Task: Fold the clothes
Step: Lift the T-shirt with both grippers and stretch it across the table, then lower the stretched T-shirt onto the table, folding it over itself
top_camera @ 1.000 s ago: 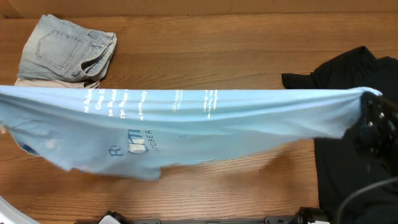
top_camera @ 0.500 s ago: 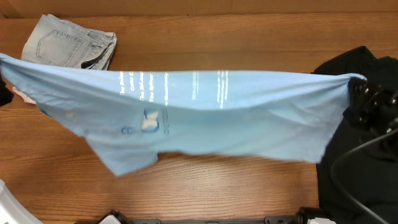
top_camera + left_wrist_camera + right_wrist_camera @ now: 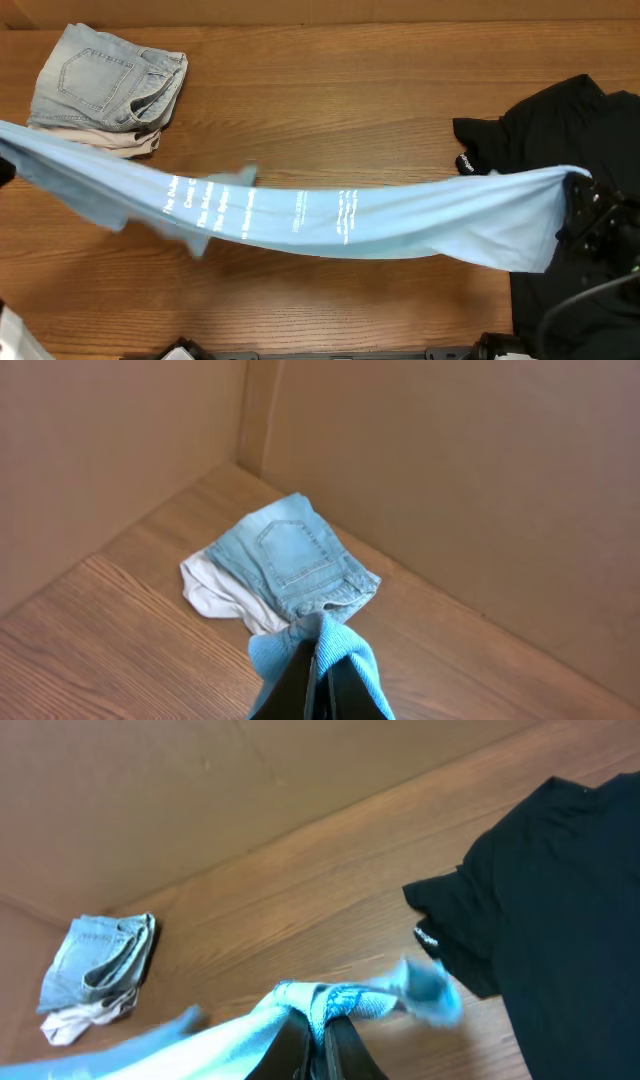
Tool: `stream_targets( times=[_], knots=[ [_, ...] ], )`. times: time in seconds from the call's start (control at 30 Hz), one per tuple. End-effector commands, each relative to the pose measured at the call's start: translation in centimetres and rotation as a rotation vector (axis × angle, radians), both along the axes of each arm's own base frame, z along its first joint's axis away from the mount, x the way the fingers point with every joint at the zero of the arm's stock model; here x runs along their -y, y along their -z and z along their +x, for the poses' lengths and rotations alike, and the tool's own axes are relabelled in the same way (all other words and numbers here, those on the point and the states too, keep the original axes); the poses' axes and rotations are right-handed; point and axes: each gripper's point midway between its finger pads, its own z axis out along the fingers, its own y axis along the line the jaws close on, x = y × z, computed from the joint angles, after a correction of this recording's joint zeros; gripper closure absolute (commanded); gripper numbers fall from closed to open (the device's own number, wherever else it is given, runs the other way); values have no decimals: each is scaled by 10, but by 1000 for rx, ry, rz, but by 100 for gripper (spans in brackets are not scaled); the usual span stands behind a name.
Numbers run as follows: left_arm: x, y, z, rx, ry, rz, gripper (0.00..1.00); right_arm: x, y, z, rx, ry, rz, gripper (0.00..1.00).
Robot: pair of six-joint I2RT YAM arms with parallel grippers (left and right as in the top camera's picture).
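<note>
The sky-blue T-shirt (image 3: 330, 215) is hanging stretched in a long band across the wooden table (image 3: 350, 90), from the left edge of the overhead view to the right side. Its left end is running out of that frame, so the left gripper (image 3: 312, 680) is barely showing from above. In the left wrist view its dark fingers are pressing together on a bunched corner of blue cloth. The right gripper (image 3: 322, 1040) is likewise clamping a gathered blue corner, with loose fabric blurring beside it. The shirt's left portion is smearing with motion overhead. Its white lettering is showing as short columns too small to read. Whether the sagging middle is touching the table cannot be told.

The black T-shirt (image 3: 570, 130) is lying crumpled at the table's right side, partly cut off by the frame edge. The right end of the blue shirt and the right arm are covering part of it. A small white label is showing at its left edge, unreadable.

At the far left a folded denim garment (image 3: 105, 85) is lying pocket-up on a pale cloth (image 3: 120, 143), which is peeking out only along its front edge. Cardboard walls (image 3: 450, 480) are enclosing the table's far corner, and the denim pile is sitting close to them.
</note>
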Motion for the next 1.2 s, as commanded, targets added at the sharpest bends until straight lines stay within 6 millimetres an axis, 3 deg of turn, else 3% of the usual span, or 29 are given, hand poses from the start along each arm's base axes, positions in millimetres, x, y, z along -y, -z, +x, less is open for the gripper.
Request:
stream_targets(
  times=[0.0,0.1,0.23,0.47,0.6,0.77,0.8,0.83,0.87,0.9,0.93,1.03,1.17],
  knots=[
    [1,7,29,-4,59,-48,96,14,9,27,-32,62,-17,96],
    [22,19,71,-33,220,-34,96,17,27,62,-85,61,-10,96],
    [68,58,143,-139,423,58,96,24,62,122,-184,60,-3,96],
    [116,167,258,-318,510,139,96,35,147,226,-324,55,5,96],
    [125,228,307,-365,499,174,96,39,207,277,-375,48,16,96],
    [121,278,336,-387,445,125,91,49,265,314,-408,60,18,96],
    [119,283,339,-384,438,118,76,52,271,319,-407,64,19,92],
    [119,286,342,-378,436,112,53,55,276,323,-401,67,16,72],
    [119,289,344,-377,436,111,32,59,280,328,-391,60,2,34],
    [119,289,344,-376,436,112,10,63,281,329,-387,61,-3,14],
    [118,289,344,-378,433,117,0,66,281,329,-385,56,-13,5],
    [117,279,337,-401,472,171,0,79,279,319,-416,76,-10,0],
    [115,265,307,-485,477,162,0,95,283,281,-554,123,39,0]
  ],
)
